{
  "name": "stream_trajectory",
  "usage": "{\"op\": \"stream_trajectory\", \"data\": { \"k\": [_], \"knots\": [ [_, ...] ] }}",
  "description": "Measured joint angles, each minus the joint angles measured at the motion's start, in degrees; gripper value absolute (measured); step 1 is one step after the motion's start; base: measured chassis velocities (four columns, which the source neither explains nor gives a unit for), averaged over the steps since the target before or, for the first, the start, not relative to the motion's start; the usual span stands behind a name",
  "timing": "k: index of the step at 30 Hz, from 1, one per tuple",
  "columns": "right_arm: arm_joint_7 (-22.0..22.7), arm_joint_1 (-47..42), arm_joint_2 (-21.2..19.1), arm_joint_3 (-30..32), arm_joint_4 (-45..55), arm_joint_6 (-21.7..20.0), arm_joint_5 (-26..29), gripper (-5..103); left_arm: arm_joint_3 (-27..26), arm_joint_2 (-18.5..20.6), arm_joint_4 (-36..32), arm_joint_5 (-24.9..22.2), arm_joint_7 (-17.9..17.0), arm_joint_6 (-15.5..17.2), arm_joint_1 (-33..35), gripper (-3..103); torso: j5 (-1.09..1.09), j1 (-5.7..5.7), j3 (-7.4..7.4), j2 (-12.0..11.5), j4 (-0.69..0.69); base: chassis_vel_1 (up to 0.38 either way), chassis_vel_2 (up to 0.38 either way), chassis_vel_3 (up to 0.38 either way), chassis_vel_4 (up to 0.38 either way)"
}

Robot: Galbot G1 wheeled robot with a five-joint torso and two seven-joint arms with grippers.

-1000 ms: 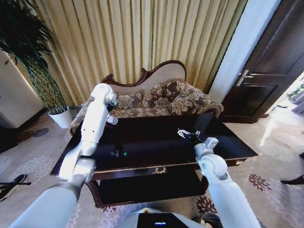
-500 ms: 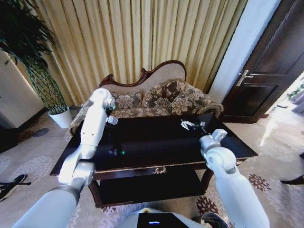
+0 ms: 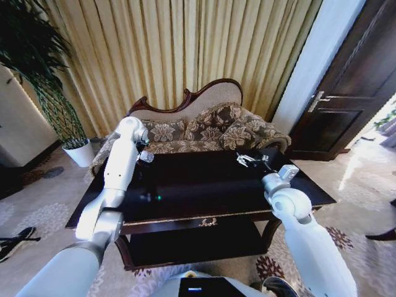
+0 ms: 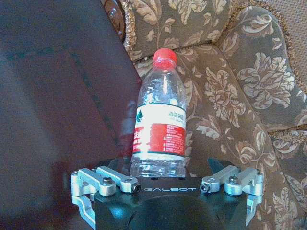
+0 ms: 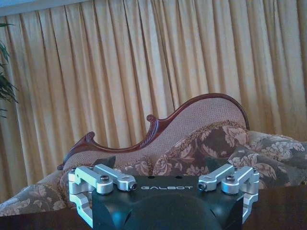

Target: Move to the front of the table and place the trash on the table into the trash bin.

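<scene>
A robot is standing before the table [image 3: 204, 185], dark and glossy with a gold emblem on its front edge, with a floral sofa [image 3: 210, 130] and gold curtains [image 3: 185, 49] behind it. The left arm is reaching over the table's far left corner, its left gripper [image 3: 143, 156] hanging above the dark top. The left wrist view is showing what the head view barely does: a clear plastic bottle [image 4: 160, 120] with a red cap and red label, standing upright at the table's far edge beside the sofa, just ahead of the gripper's spread fingers [image 4: 112, 179]; whether anything is in it I cannot tell. The right gripper [image 3: 250, 161] is hovering over the table's right part, fingers [image 5: 108, 178] apart, facing the sofa and curtains.
</scene>
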Motion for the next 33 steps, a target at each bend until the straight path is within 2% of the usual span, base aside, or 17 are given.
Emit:
{"op": "stream_trajectory", "data": {
  "k": [13,14,17,19,23,24,27,28,30,32,33],
  "knots": [
    [0.0,-1.0,0.6,0.0,-0.1,0.1,-0.6,100,-1.9,0.1,0.0,-0.2,0.1,0.0,1.0,100,0.00,0.00,0.00,0.0,0.00,0.000,0.000,0.000,0.000],
    [0.0,-1.0,0.6,0.0,-0.1,0.1,-0.6,100,-2.1,0.1,0.0,-0.2,0.2,0.0,1.1,103,-0.01,0.00,0.00,0.0,0.00,0.000,0.000,0.000,0.000],
    [0.0,-1.1,0.9,-0.2,-0.1,0.2,-0.7,100,-2.2,0.0,0.0,-0.3,0.2,0.0,1.1,97,0.00,0.00,0.00,0.0,0.00,0.000,0.000,0.000,0.000],
    [0.0,-1.1,1.1,-0.2,-0.1,0.2,-0.7,100,-2.3,0.0,0.0,-0.3,0.2,0.0,1.1,97,-0.01,0.00,0.00,0.0,0.00,0.000,0.000,0.000,0.000],
    [0.0,-1.6,1.4,-0.3,-0.1,0.2,-1.0,100,-2.8,-0.4,0.3,-0.3,0.5,0.0,0.7,81,0.00,0.00,0.00,0.0,0.00,0.000,0.000,0.000,0.000],
    [0.0,-1.6,1.4,-0.3,-0.1,0.2,-1.0,100,-2.8,-0.4,0.3,-0.3,0.5,0.0,0.7,81,0.00,0.00,0.00,0.0,0.00,0.000,0.000,0.000,0.000],
    [0.0,-1.7,1.4,0.0,-0.1,0.2,-1.1,100,-3.2,-0.7,0.3,-0.3,0.7,0.0,0.9,65,0.00,0.00,0.00,0.0,0.00,0.000,0.000,0.000,0.000],
    [0.0,-1.7,1.4,0.0,-0.1,0.2,-1.1,100,-3.2,-0.7,0.3,-0.3,0.7,0.0,0.9,65,0.00,0.00,0.00,0.0,0.00,0.000,0.000,0.000,0.000],
    [0.0,-1.7,1.3,0.1,-0.1,0.2,-1.1,100,-3.5,-1.1,0.3,-0.2,0.9,-0.1,1.0,54,0.01,0.00,-0.01,0.0,0.00,0.000,0.000,0.000,0.000],
    [0.0,-1.7,1.3,0.1,0.0,0.3,-1.1,100,-3.6,-1.2,0.3,-0.2,1.0,-0.1,1.1,54,0.01,0.00,-0.01,0.0,0.00,0.000,0.000,0.000,0.000],
    [0.0,-1.7,1.3,0.2,0.0,0.3,-1.1,100,-3.7,-1.3,0.2,-0.2,1.3,-0.1,1.2,45,0.01,0.00,-0.01,0.0,0.00,0.000,0.000,0.000,0.000]
  ]
}}
